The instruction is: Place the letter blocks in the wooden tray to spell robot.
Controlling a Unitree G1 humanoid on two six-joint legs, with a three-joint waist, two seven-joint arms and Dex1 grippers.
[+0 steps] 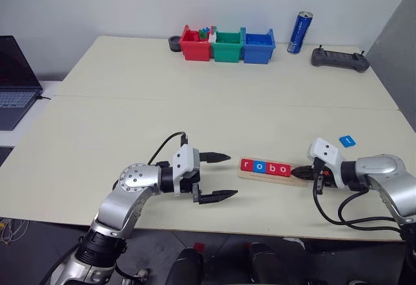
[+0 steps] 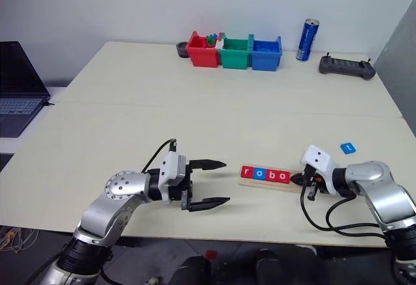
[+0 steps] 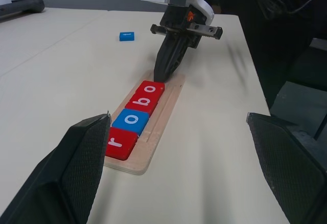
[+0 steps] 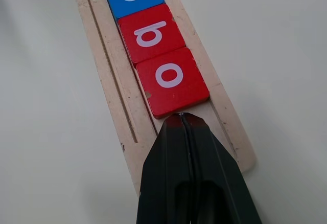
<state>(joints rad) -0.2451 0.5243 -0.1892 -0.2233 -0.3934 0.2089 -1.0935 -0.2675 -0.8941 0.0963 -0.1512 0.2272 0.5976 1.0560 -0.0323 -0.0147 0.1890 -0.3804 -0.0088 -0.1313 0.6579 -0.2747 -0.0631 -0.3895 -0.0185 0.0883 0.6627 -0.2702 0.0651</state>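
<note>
The right gripper (image 4: 182,115), pinched closed and empty, nudges the last "o" (image 4: 172,82) along the tray (image 4: 111,98). The left gripper (image 1: 218,177) waits wide open, empty. The "t" (image 1: 347,141) lies apart.

Four letter blocks (image 1: 265,167) lie flat in a row on the wooden tray (image 3: 162,116), touching edge to edge: red r, blue o, red b, red o. The tray's right end is bare. The fifth block, a blue t (image 1: 347,141), lies apart on the counter (image 1: 195,109), beyond that end.
</note>
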